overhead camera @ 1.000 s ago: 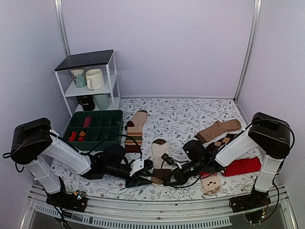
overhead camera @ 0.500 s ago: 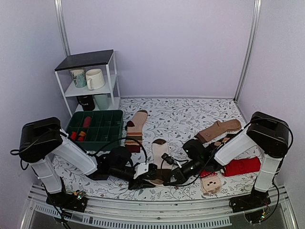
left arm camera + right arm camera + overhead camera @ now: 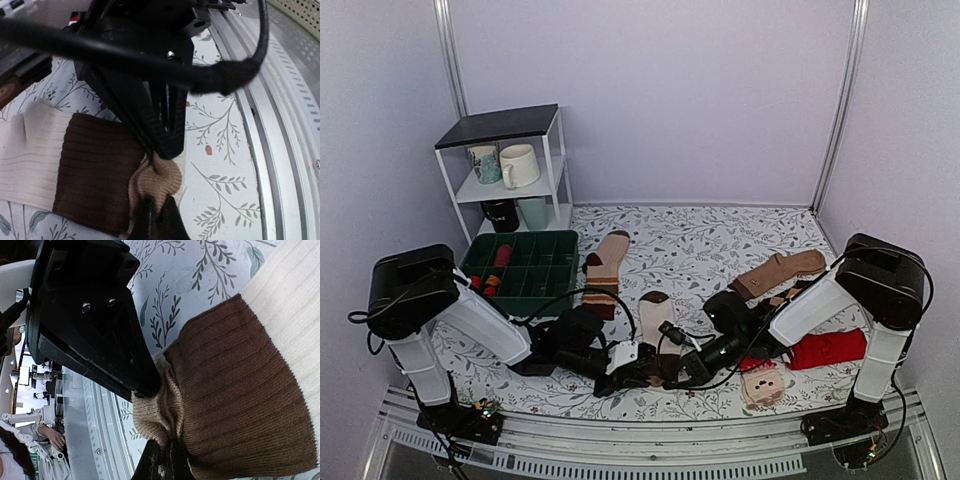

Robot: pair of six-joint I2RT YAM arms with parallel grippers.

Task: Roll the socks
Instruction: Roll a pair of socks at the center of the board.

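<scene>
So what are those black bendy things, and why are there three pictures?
They are two robot arms, the left arm and the right arm, bolted to a flowery table. One picture looks down from above. The other two come from small cameras, one on each wrist. Red socks, a green tray and a shelf of mugs sit around. Both arms' jaws pinch the tan cuff of the cream and brown sock.
</scene>
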